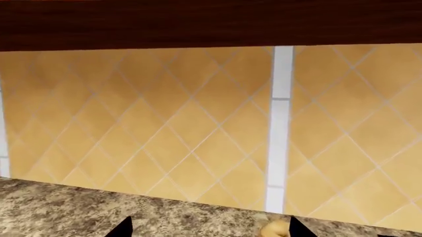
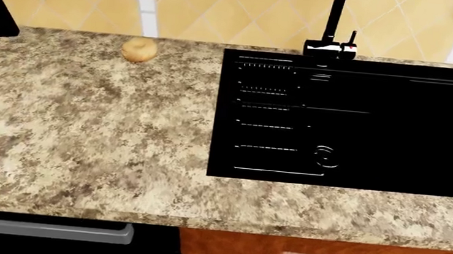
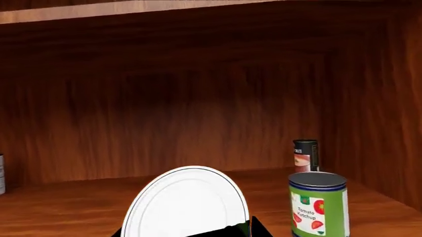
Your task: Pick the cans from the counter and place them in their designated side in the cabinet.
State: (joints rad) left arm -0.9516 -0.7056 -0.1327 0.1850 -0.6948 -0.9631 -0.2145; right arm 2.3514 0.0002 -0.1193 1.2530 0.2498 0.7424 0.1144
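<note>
In the right wrist view my right gripper [image 3: 191, 232] is inside the wooden cabinet [image 3: 197, 98], shut on a can [image 3: 188, 202]. That can's pale round top faces the camera, with a strip of green label at its edge. Another can [image 3: 318, 203], green with a tomato label, stands upright on the shelf close beside it. My left gripper [image 1: 209, 229] hangs open over the granite counter [image 1: 66, 207], with nothing between its black fingertips [image 1: 122, 228]. No can shows on the counter [image 2: 87, 127] in the head view.
A tan bagel-like lump [image 2: 139, 50] lies near the tiled backsplash, just beside one left fingertip [image 1: 277, 228]. A black sink [image 2: 350, 122] with a faucet [image 2: 331, 25] fills the counter's right. A darker can [image 3: 305, 155] stands at the shelf's back; another object [image 3: 1, 174] peeks in at the edge.
</note>
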